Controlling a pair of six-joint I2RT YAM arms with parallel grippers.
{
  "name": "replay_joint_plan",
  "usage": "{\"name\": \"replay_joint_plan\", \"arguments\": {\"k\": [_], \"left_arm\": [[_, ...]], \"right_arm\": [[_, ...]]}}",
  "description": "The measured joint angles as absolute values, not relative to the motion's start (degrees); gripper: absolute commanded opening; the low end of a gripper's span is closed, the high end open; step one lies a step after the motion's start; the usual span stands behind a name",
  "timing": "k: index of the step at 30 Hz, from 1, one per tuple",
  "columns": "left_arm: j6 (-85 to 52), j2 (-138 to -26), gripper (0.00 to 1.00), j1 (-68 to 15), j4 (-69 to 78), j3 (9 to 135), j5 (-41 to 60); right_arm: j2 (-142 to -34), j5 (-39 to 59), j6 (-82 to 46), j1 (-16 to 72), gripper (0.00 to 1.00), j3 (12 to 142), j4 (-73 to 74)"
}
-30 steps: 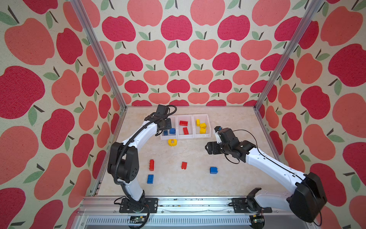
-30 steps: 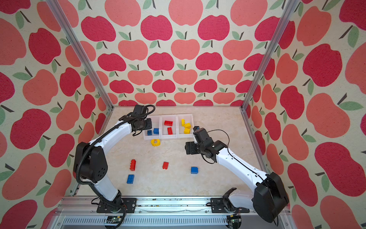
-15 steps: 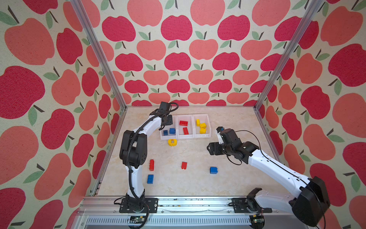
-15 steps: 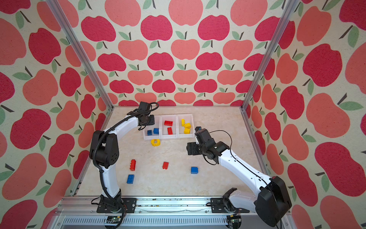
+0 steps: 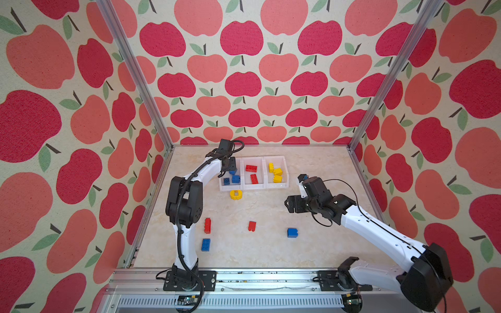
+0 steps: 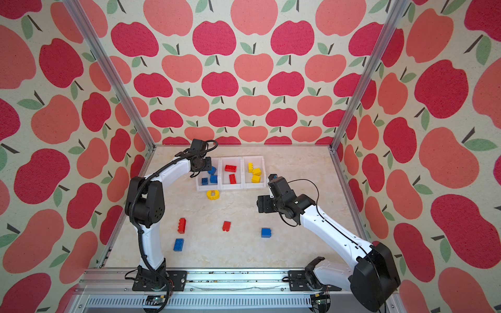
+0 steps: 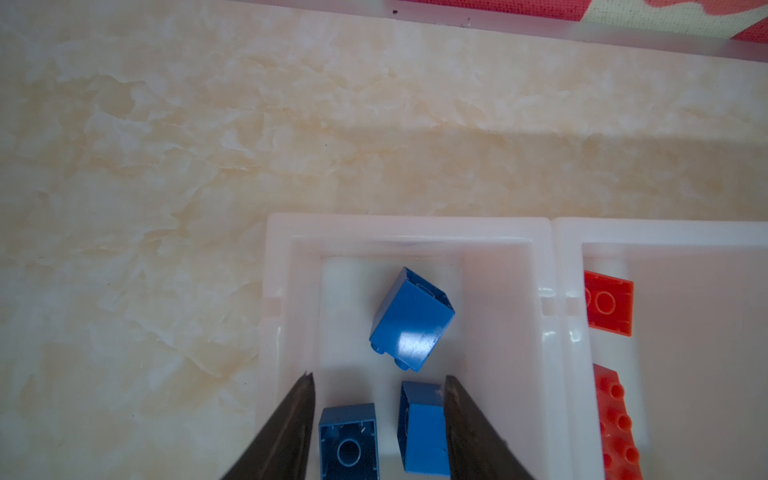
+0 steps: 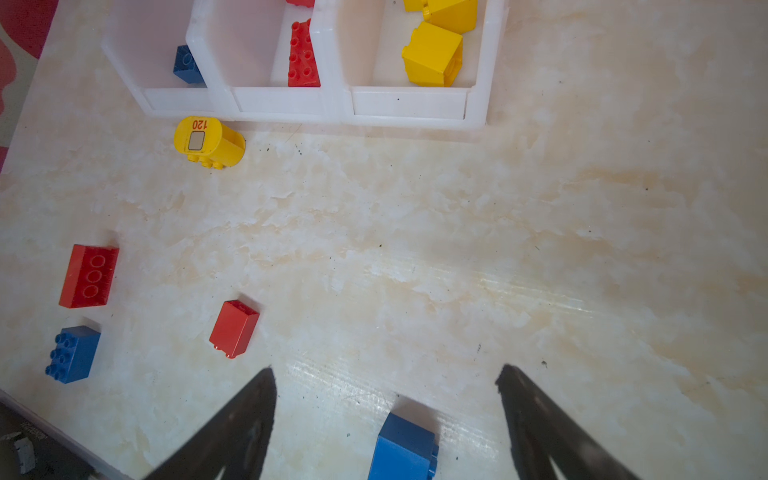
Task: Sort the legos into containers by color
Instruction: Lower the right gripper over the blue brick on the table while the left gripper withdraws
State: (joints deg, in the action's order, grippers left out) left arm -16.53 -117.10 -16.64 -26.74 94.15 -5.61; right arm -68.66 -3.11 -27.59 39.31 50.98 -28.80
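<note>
Left end effector (image 7: 378, 377): jaws apart, nothing clamped, hanging over the leftmost of the containers (image 5: 254, 187), three white bins joined in a row toward the back of the counter (image 5: 271, 252). Tilted blue brick (image 7: 411, 320) lies loose on that bin's floor just ahead of the fingertips. Two more blue bricks (image 7: 349, 440) sit on the same floor, seen between the fingers in the left wrist view.

Right end effector (image 8: 385, 370): jaws wide apart, empty, above bare counter to the right of the bins. Blue square brick (image 8: 405, 449) rests on the counter, between the fingers in the right wrist view, untouched.

Middle bin: two red bricks (image 5: 251, 168). Right bin: yellow bricks (image 5: 277, 174), three as far as I can tell.

Loose on the near counter: red oblong brick (image 5: 207, 225), blue oblong brick (image 5: 205, 244) just nearer than it, small red brick (image 5: 251, 226) on its side.

Yellow rounded piece (image 8: 208, 141) lies on the counter just in front of the bin row, by the leftmost bin. Red print on its end reads "120", next to a small grey panel.
</note>
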Motion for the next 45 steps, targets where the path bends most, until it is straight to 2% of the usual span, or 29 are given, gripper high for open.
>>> {"name": "replay_joint_plan", "arguments": {"k": [8,23,45], "left_arm": [[-17.04,-114.67,0.59,-17.04,-25.87,91.85,-5.56],[-22.28,-95.55,0.7,-17.17,-20.49,73.23,-0.08],[-30.15,-71.96,0.84,-17.12,-18.13,49.63,5.67]], "right_arm": [[-68.66,-3.11,-27.62,39.29,0.87,50.96,-28.84],[-69.01,-3.18,-30.22,39.51,0.87,50.96,-31.9],[-79.29,-8.71,-43.11,49.32,0.85,50.63,-39.64]]}}
